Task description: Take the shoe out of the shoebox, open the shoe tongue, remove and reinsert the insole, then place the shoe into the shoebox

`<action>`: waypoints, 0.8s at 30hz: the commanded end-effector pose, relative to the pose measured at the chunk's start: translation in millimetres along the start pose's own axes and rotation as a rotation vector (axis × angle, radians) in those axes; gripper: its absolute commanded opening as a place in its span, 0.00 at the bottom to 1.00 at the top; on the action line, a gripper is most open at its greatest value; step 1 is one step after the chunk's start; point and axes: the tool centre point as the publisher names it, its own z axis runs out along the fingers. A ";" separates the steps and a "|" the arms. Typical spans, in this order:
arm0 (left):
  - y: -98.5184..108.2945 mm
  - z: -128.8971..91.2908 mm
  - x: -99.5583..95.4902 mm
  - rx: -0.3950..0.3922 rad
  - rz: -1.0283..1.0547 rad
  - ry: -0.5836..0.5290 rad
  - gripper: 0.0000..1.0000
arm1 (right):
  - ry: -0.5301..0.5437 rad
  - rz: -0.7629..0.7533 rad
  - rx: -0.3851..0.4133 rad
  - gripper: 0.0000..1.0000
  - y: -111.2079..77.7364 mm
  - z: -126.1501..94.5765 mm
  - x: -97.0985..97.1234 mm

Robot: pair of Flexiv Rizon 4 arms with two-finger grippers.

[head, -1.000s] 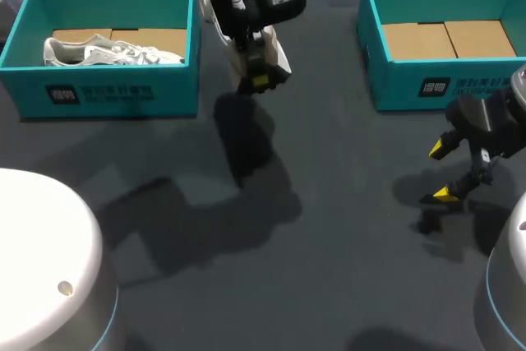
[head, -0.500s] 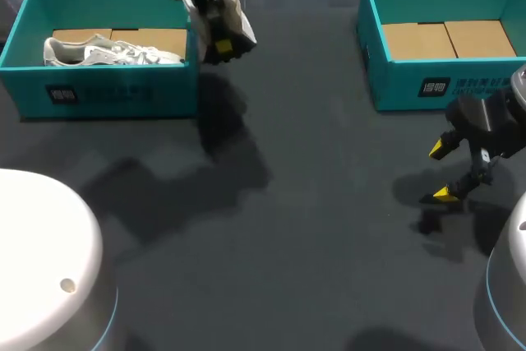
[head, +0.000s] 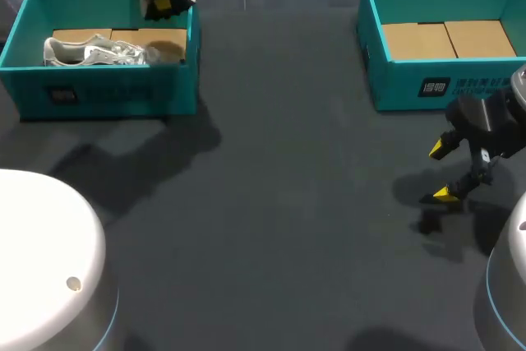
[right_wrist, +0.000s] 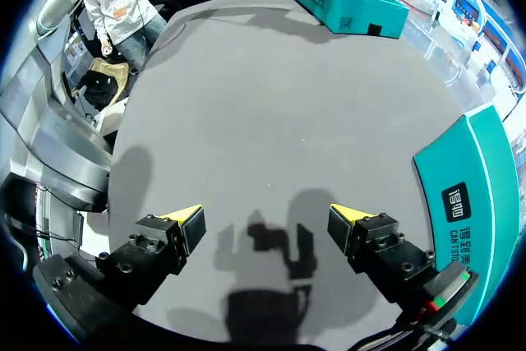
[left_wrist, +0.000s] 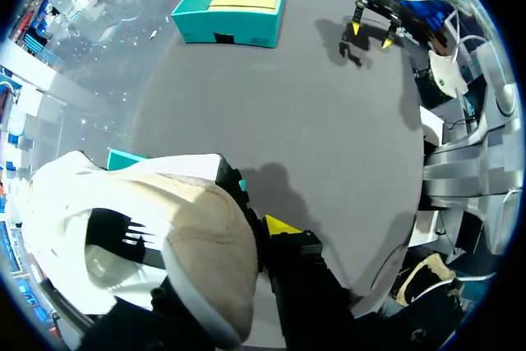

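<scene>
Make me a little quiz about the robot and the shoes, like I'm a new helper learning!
1. True or false: the right gripper is open, with nothing between its fingers.
2. Pick one: which box has a sneaker lying inside it? A) the left shoebox B) the right shoebox C) both
3. Fill the gap: the left gripper, up by the left shoebox's far corner, is holding a pale ____.

Key: 1 true. 2 A; the right shoebox shows only cardboard. 3 shoe.
</scene>
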 end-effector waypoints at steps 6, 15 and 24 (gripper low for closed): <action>20.5 -4.1 -26.2 0.023 0.001 0.035 0.00 | -0.002 0.000 0.001 1.00 -0.1 -0.2 1.6; 20.5 -4.1 -26.2 0.023 0.001 0.035 0.00 | -0.002 0.000 0.001 1.00 -0.1 -0.2 1.6; 77.6 21.9 -123.1 -0.008 0.008 0.094 0.00 | -0.002 0.000 0.001 1.00 -0.1 -0.2 1.6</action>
